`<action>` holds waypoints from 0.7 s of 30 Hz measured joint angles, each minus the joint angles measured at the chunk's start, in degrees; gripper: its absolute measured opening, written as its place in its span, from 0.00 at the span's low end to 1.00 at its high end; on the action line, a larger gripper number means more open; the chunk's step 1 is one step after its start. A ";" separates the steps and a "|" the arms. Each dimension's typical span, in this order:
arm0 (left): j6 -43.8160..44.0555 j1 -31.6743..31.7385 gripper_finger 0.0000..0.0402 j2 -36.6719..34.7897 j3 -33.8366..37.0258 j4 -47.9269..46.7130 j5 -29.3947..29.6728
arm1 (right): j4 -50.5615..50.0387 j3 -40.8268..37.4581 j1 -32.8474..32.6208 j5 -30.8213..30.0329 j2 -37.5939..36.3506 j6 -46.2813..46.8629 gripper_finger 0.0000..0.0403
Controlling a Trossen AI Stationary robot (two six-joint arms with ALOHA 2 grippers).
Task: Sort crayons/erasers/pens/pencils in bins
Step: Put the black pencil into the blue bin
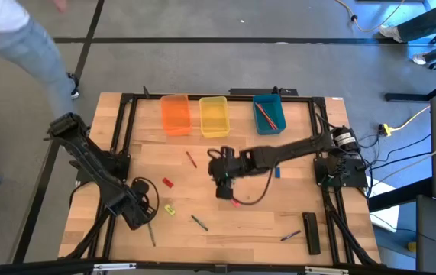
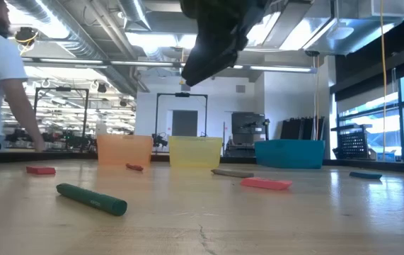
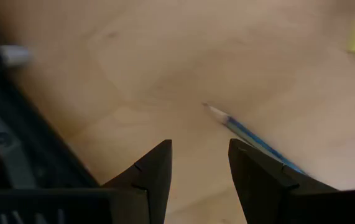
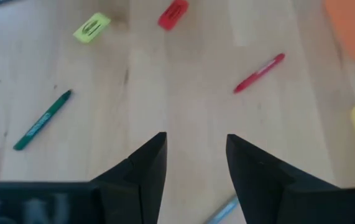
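Observation:
Three bins stand at the table's far edge: orange (image 1: 176, 114), yellow (image 1: 214, 114) and teal (image 1: 269, 112), the teal one with an orange-red pencil (image 1: 264, 114) inside. My right gripper (image 4: 196, 162) is open and empty above the table's middle (image 1: 225, 185), high above the wood in the low view (image 2: 219, 35). A red crayon (image 4: 259, 73), a green crayon (image 4: 42, 120), a red eraser (image 4: 173, 14) and a yellow eraser (image 4: 91, 27) lie flat to its left. My left gripper (image 3: 200, 168) is open near the front left (image 1: 143, 218), over a blue pencil (image 3: 252, 134) lying flat.
A pink-red eraser (image 2: 265, 183), a blue eraser (image 1: 276, 173), a grey crayon (image 1: 290, 236) and a long black bar (image 1: 311, 231) lie on the right half. A dark cable (image 1: 256, 195) loops by my right gripper. A person (image 1: 19, 38) stands beyond the table's far left corner.

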State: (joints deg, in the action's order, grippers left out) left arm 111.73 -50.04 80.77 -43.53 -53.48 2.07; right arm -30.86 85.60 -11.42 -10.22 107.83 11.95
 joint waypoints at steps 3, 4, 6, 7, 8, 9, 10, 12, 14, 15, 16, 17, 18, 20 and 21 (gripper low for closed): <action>0.67 -0.44 0.38 1.59 0.00 0.66 0.09 | -0.61 0.01 -3.37 -3.42 0.00 3.23 0.41; 0.66 -0.44 0.38 1.78 0.00 1.29 0.09 | -0.70 0.01 -4.38 -4.22 0.00 4.26 0.41; 0.65 -0.44 0.38 1.80 0.00 2.43 0.15 | -1.04 0.00 -6.19 -5.26 0.00 5.56 0.41; 0.62 -0.44 0.38 1.76 -0.09 2.55 0.15 | -1.06 0.00 -6.97 -5.68 0.00 5.92 0.41; 0.47 -0.41 0.38 1.72 -0.42 2.14 0.18 | -1.26 0.00 -7.60 -5.84 0.00 6.17 0.41; 0.39 -0.35 0.38 1.70 -0.98 1.56 0.18 | -1.68 0.00 -8.17 -5.96 0.00 6.62 0.41; 0.39 -0.23 0.38 1.68 -1.63 0.71 0.27 | -2.08 0.00 -8.62 -6.37 0.00 7.30 0.41; 0.23 -0.24 0.38 1.66 -2.80 -1.05 1.32 | -3.12 0.01 -9.29 -8.01 0.00 7.56 0.41; 0.43 -0.22 0.40 1.66 -3.29 -0.87 3.57 | -4.38 0.01 -9.53 -10.54 0.00 7.57 0.41; 0.75 -0.22 0.40 1.66 -3.30 -0.08 4.37 | -5.01 0.01 -9.53 -11.57 0.00 7.82 0.41; 1.15 -0.22 0.41 1.72 -3.30 0.65 4.54 | -5.57 0.02 -9.53 -12.43 0.00 8.54 0.41; 1.55 -0.22 0.42 1.98 -3.23 1.68 4.28 | -6.15 0.00 -9.51 -12.92 0.00 9.05 0.41; 1.64 -0.22 0.43 2.35 -3.10 2.82 3.34 | -6.58 0.00 -9.45 -13.31 0.00 9.56 0.41; 1.70 -0.22 0.45 3.27 -2.86 4.13 1.17 | -7.56 0.00 -9.31 -13.49 0.00 10.37 0.41; 1.72 -0.24 0.46 3.78 -2.86 4.54 0.37 | -7.68 0.01 -9.31 -13.49 0.00 10.52 0.41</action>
State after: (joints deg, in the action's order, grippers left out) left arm 113.45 -50.28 84.56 -46.39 -48.93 2.43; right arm -38.54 85.61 -20.73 -23.70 107.83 22.46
